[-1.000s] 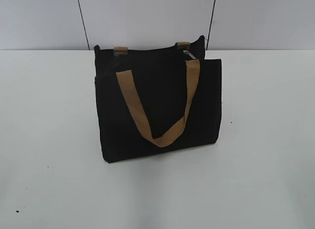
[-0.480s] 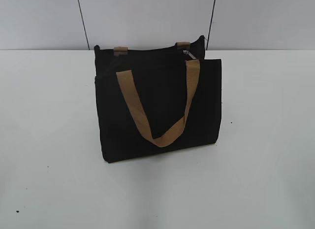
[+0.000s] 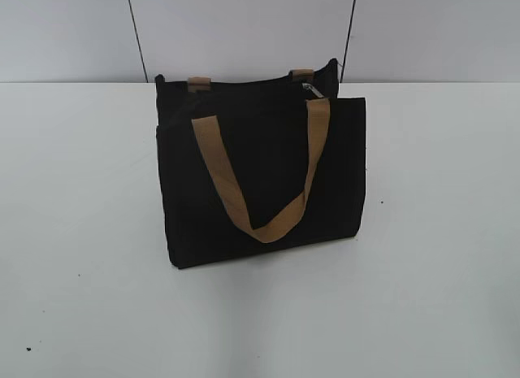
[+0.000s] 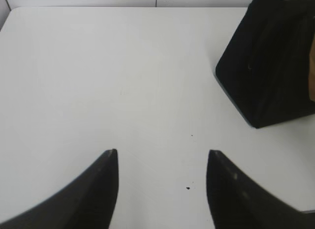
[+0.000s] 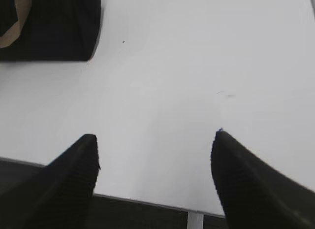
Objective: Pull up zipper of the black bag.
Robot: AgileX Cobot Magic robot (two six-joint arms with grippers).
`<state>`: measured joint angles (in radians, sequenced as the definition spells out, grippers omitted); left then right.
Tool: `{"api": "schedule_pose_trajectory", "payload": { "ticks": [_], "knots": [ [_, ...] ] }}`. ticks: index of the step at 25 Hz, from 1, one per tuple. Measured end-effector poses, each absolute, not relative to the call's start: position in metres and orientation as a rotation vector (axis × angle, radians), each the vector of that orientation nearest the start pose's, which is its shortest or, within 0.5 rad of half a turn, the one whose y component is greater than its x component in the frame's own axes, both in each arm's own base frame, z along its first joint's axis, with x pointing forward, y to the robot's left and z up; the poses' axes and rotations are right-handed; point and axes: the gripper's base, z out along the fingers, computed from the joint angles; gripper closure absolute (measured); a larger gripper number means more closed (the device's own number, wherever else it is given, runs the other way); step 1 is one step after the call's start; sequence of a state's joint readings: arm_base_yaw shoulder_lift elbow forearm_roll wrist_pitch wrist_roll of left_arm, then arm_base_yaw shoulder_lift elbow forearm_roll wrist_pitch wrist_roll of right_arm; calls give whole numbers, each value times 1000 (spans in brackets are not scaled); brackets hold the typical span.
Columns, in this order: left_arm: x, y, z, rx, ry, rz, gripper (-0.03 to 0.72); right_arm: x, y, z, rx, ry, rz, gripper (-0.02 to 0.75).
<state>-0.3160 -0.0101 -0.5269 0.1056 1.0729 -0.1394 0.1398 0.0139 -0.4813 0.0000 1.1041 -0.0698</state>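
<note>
While the bag stands untouched, the scene is laid out from near to far as follows.

Table [image 3: 439, 297]: a white surface is seen; small dark specks are noted on it at the near left.

Left gripper [image 4: 162, 157]: its fingers are held spread apart above bare table, well apart from the bag.

Right gripper [image 5: 155, 135]: its fingers are likewise held wide, over the near table edge, with nothing between them.

Black bag [image 3: 268, 191]: it is stood upright at mid-table, its broad front turned toward the exterior camera and its long axis laid left to right.

Front handle [image 3: 268, 223]: a tan strap is draped down over the front panel.

Zipper [image 3: 313, 89]: it is run along the top edge; the silvery pull is seen near the right end, beside the strap.

Wall [image 3: 244, 28]: pale panels are seen behind.
</note>
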Motion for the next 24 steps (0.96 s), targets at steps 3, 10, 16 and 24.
{"api": "schedule_pose_trajectory", "payload": {
  "ticks": [3, 10, 16, 24],
  "knots": [
    [-8, 11, 284, 118, 2014, -131, 251, -6, 0, 269, -146, 2096, 0, 192],
    [-9, 10, 284, 1, 2016, -54, 262, -6, 0, 269, -76, 2099, -41, 192],
    [-10, 9, 284, -59, 2014, -17, 264, -6, 0, 269, -71, 2099, -44, 192],
    [-10, 9, 284, -58, 2014, -16, 265, -6, 0, 269, -71, 2099, -44, 192]
  ]
}}
